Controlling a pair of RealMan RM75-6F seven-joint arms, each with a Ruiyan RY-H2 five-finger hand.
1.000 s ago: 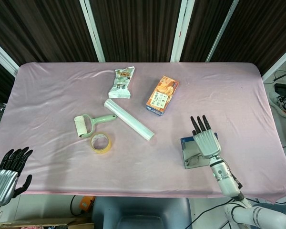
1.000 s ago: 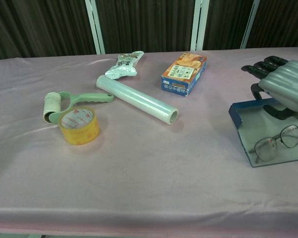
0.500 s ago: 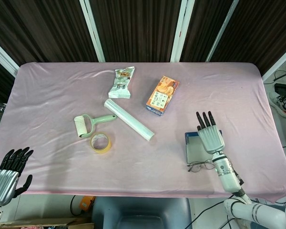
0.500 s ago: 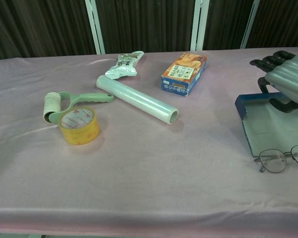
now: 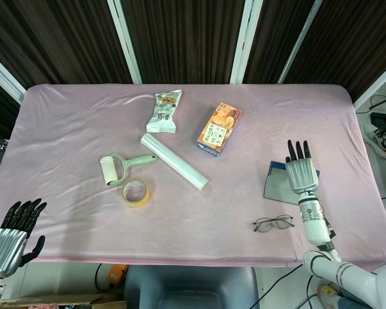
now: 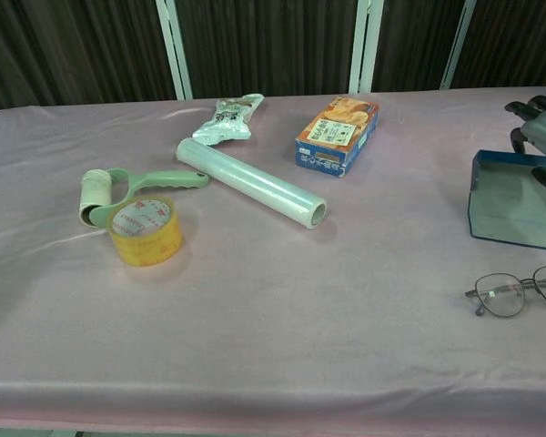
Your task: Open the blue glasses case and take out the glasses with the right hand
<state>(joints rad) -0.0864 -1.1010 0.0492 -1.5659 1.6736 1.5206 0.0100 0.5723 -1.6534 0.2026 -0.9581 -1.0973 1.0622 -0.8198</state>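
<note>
My right hand (image 5: pixel 300 174) rests on the blue glasses case (image 6: pixel 514 198), fingers (image 5: pixel 298 150) straight; glasses (image 5: pixel 273 223) lie nearer me. Only my head view shows the left hand (image 5: pixel 11 232), fingers apart.

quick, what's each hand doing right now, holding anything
Left hand: open, holding nothing.
Right hand: over the blue glasses case, fingers extended; grip on it cannot be told.

On my table, print shows on three items, none of it readable. The orange snack box (image 5: pixel 219 129) carries a white label panel of tiny characters, too small to make out. Left of the box, the silver snack packet (image 5: pixel 163 111) bears blurred dark characters. Further left and nearer me, the yellow tape roll (image 6: pixel 146 230) has red marks I cannot decipher.
</note>
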